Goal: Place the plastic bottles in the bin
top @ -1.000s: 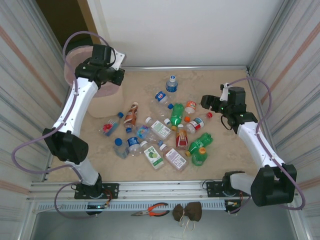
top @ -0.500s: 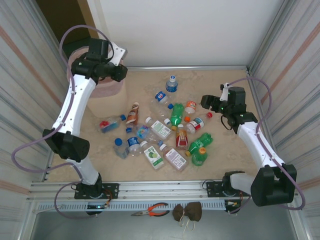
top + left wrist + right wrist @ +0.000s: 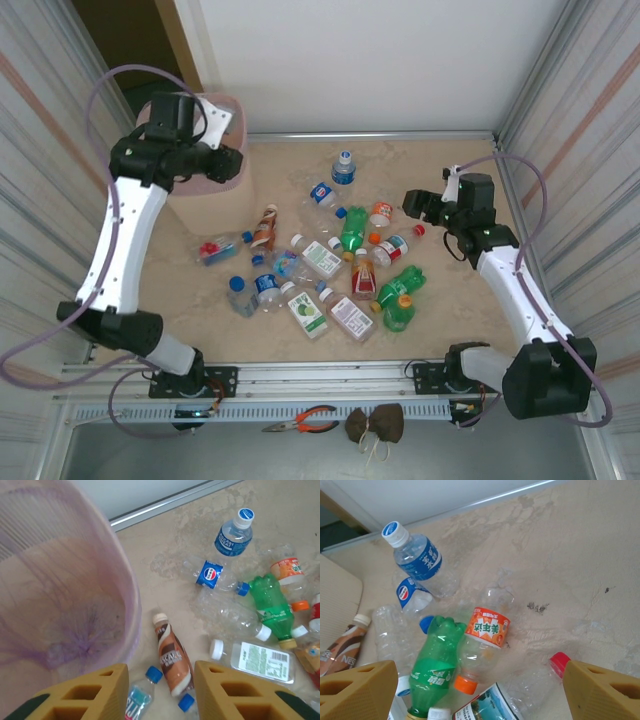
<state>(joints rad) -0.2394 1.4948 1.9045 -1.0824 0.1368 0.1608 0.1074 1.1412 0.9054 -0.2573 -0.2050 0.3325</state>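
plastic bottles (image 3: 352,232) were in neither gripper's hold. the left gripper (image 3: 160,690) stood part open, with a plain gap between its two yellow fingers (image 3: 80,692) and nothing in that gap. from above it hung at the far left corner of the table (image 3: 470,300), seemingly just over the right-hand rim of the bin (image 3: 215,205), though its height above the rim was hard to judge. in the left wrist view the bin's pale pink mesh wall rose at the left. near its foot lay a brown coffee bottle (image 3: 172,655) with a cream cap. farther toward the middle of the table were a clear pepsi-labelled bottle (image 3: 212,575) and a blue-labelled water bottle (image 3: 232,535) with a white cap, the one nearest the far edge.

the right gripper (image 3: 480,690) was wide open, its fingers far apart and holding nothing, and it hovered toward the right edge of the table. below it lay a green bottle (image 3: 437,665), touching a clear bottle with an orange label (image 3: 485,630) and an orange cap, with a red cap (image 3: 560,661) just to the right.

the other bottles lay scattered on their sides across the middle of the table, apart from the bin. red-handled pliers (image 3: 300,420) lay on the metal ledge before the near edge.
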